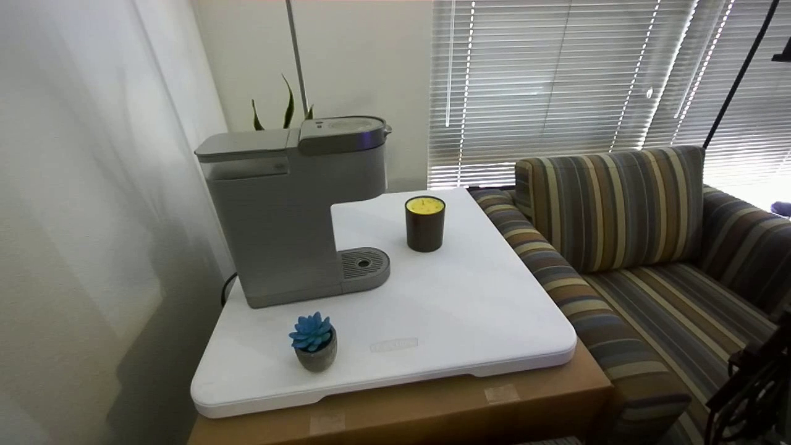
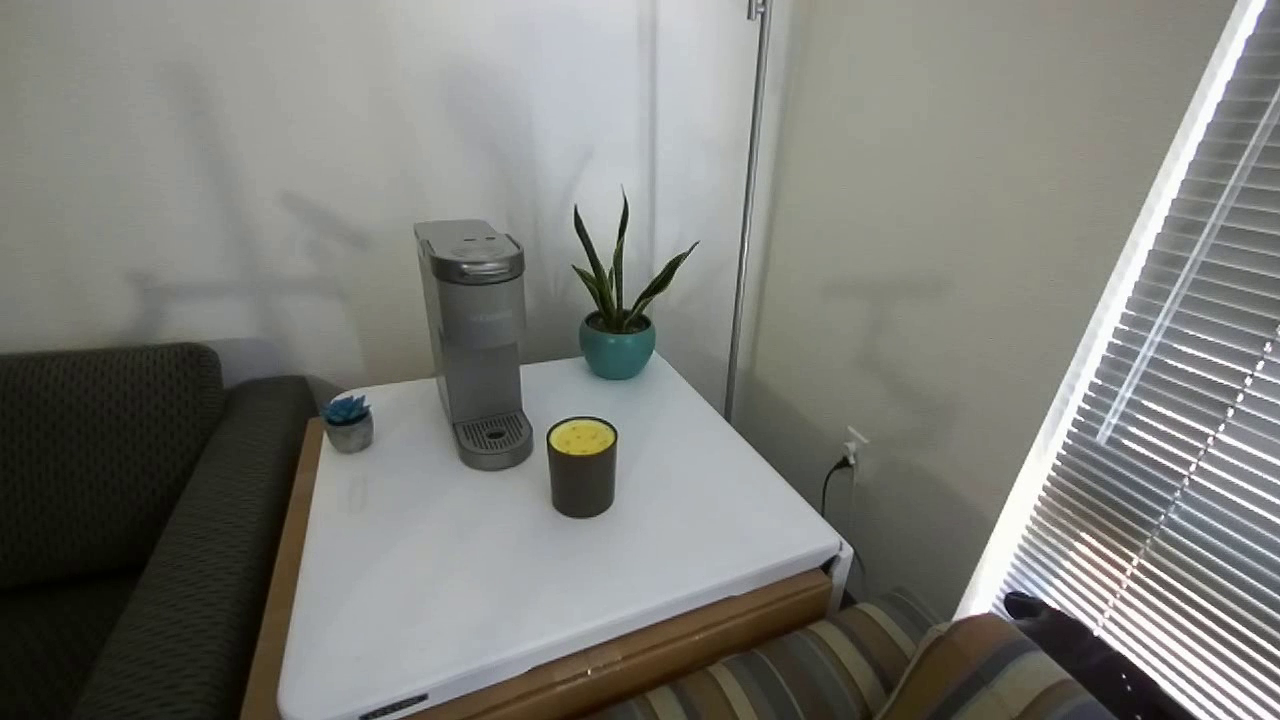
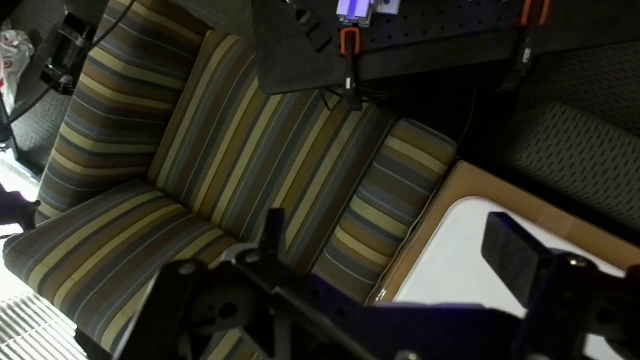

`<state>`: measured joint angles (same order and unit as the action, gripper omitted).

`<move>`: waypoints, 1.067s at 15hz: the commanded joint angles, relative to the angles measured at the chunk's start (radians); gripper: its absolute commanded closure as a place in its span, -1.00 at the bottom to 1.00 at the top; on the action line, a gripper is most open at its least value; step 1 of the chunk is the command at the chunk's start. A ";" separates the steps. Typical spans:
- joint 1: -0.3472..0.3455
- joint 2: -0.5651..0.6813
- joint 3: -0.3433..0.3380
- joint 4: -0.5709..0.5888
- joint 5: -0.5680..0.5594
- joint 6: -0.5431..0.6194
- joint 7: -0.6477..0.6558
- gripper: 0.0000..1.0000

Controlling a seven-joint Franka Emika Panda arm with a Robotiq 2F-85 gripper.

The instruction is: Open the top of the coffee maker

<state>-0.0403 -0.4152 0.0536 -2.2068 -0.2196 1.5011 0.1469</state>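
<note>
While the flat, round-fronted grey plastic lid [image 1: 342,127] lies level and closed, the boxy grey plastic coffee maker [image 1: 284,228] under it stands upright on the smooth white plastic counter [image 1: 476,309]. Clock readings: 12 = top of each view. In an exterior view the lid sits at 1 o'clock from the coffee maker's middle; the front faces 3 o'clock. The counter lies on a taped, box-like brown base [image 1: 544,395].

Outward from the coffee maker, in an exterior view: yellow-topped cylindrical dark brown candle jar [image 1: 425,233] at 3 o'clock, apart; blue succulent [image 1: 311,330] in a small rounded grey pot [image 1: 317,360] at 6 o'clock, near; white slatted window blinds [image 1: 531,86] at 2 o'clock; striped brown, grey and cream fabric armchair [image 1: 649,303] just beside the counter, between 3 and 4 o'clock.

In an exterior view, a round teal pot [image 2: 617,352] holding a spiky green plant [image 2: 617,285] stands at 3 o'clock from the coffee maker; dark grey patterned fabric sofa [image 2: 100,480] at 8.

Wrist view: black gripper [image 3: 391,240] spread wide, its two sides well apart. Around the view's centre: armchair at 10 o'clock, rounded counter corner at 4, black perforated surface [image 3: 440,30] with black-and-orange clamps [image 3: 350,70] at 1.
</note>
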 commanded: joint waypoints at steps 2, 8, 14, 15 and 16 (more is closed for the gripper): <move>0.018 0.138 -0.034 0.054 0.149 0.115 0.011 -1.00; 0.024 0.209 -0.034 0.019 0.274 0.218 -0.029 -1.00; 0.022 0.259 -0.042 0.025 0.338 0.263 0.036 -1.00; 0.021 0.268 -0.045 0.025 0.366 0.274 0.052 -1.00; 0.020 0.279 -0.048 0.026 0.401 0.285 0.068 -1.00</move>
<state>-0.0186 -0.1717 0.0211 -2.1804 0.1050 1.7431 0.1778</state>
